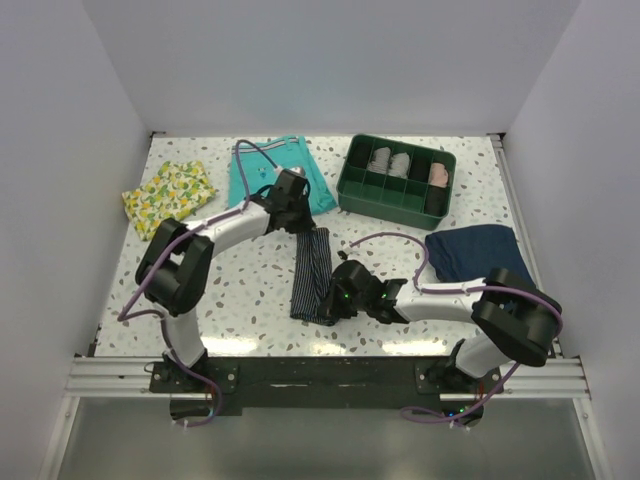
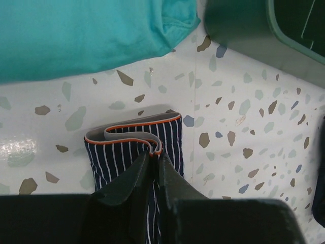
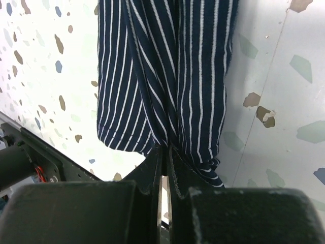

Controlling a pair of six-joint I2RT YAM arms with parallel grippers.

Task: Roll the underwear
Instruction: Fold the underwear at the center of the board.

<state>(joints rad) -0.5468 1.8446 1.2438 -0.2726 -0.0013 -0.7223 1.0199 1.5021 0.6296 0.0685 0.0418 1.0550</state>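
Note:
The underwear (image 1: 312, 272) is a narrow folded strip of navy pinstriped cloth lying lengthwise mid-table. My left gripper (image 1: 306, 226) is shut on its far end, pinching the grey waistband with the reddish edge (image 2: 133, 128) between its fingers (image 2: 133, 175). My right gripper (image 1: 330, 300) is shut on the near end of the underwear (image 3: 167, 76), the leg hems bunched at its fingertips (image 3: 152, 165). The strip lies stretched on the table between both grippers.
Teal shorts (image 1: 283, 170) lie at the back, just beyond the left gripper. A green divided bin (image 1: 396, 182) with rolled items stands back right. A plain navy garment (image 1: 472, 251) lies right. A lemon-print cloth (image 1: 168, 194) lies back left.

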